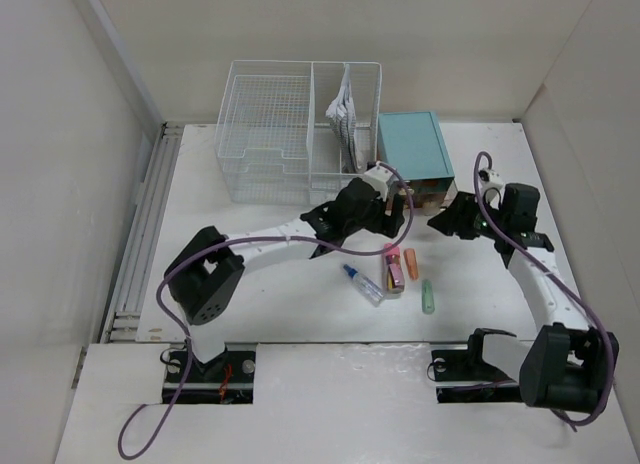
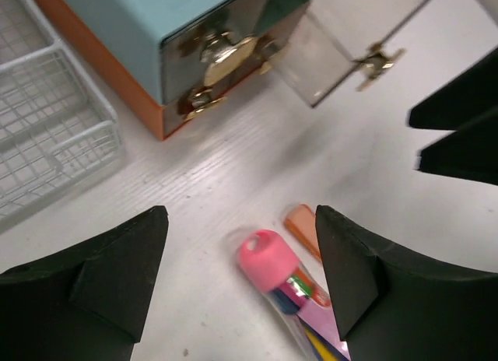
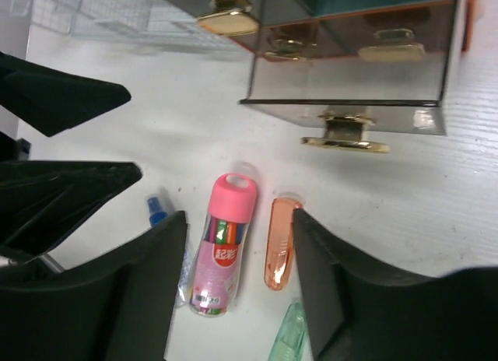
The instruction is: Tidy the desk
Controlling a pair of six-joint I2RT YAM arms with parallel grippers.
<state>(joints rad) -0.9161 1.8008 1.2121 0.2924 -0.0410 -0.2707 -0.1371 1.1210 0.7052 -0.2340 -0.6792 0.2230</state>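
The desk point(image 1: 280, 294) is a white tabletop with a grooved rail along its left edge. A pink-capped tube of coloured pens point(image 1: 392, 269) lies at its middle, beside an orange clear case point(image 1: 410, 265), a green clear case point(image 1: 428, 296) and a small blue-capped spray bottle point(image 1: 363, 284). My left gripper point(image 2: 241, 215) hangs open over the pink cap point(image 2: 267, 257), touching nothing. My right gripper point(image 3: 240, 217) is open too, to the right of the pen tube point(image 3: 222, 252) and the orange case point(image 3: 278, 243). Both grippers hover just in front of the teal drawer box point(image 1: 411, 144).
A smoky clear drawer point(image 3: 350, 65) with a gold handle stands pulled out of the teal box. A white wire-mesh basket point(image 1: 275, 134) stands at the back, a striped cloth in its right compartment. The left gripper's fingers point(image 3: 62, 96) show at the left of the right wrist view.
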